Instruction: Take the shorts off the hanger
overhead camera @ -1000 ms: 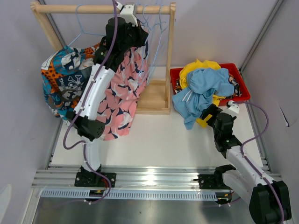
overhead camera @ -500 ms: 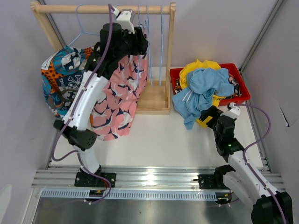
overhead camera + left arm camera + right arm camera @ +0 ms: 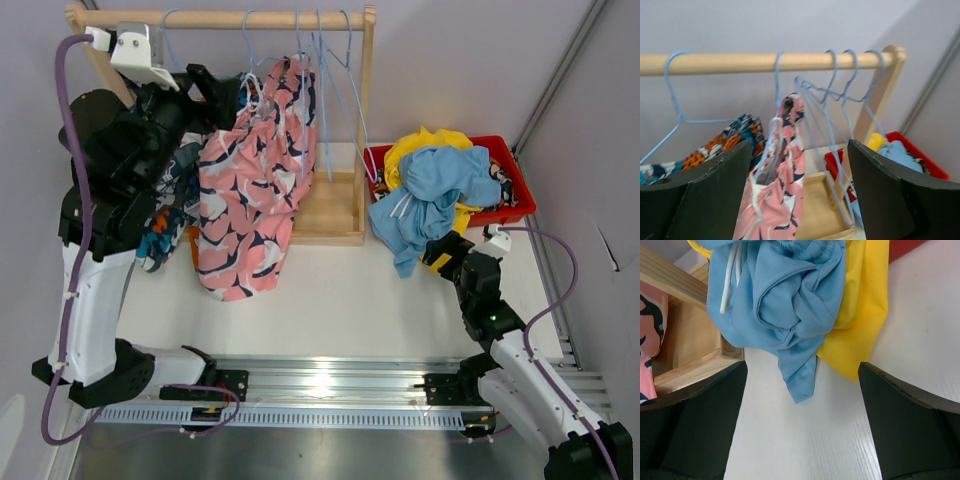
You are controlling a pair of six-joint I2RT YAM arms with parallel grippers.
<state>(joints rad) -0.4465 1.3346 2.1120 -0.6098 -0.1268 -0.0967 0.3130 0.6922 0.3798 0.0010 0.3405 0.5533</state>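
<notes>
The left gripper (image 3: pixel 797 150) is seen apart and empty, faced at the pink shorts (image 3: pixel 780 200), which are draped on a hanger (image 3: pixel 776 90) at the rail (image 3: pixel 730 63). Light, limp cloth is judged likely; the bunched waistband should be pinched. The right gripper (image 3: pixel 802 372) is spread too, empty, near blue shorts (image 3: pixel 790 300)

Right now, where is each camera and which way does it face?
Top external: above and behind the bases, looking down on table, rack, left arm, right arm.
Left wrist: raised, facing the rail and pink shorts; left gripper open below.
Right wrist: low, facing the light blue shorts and yellow shorts; right gripper open below.
Shared: pink shorts show in all three.
</notes>
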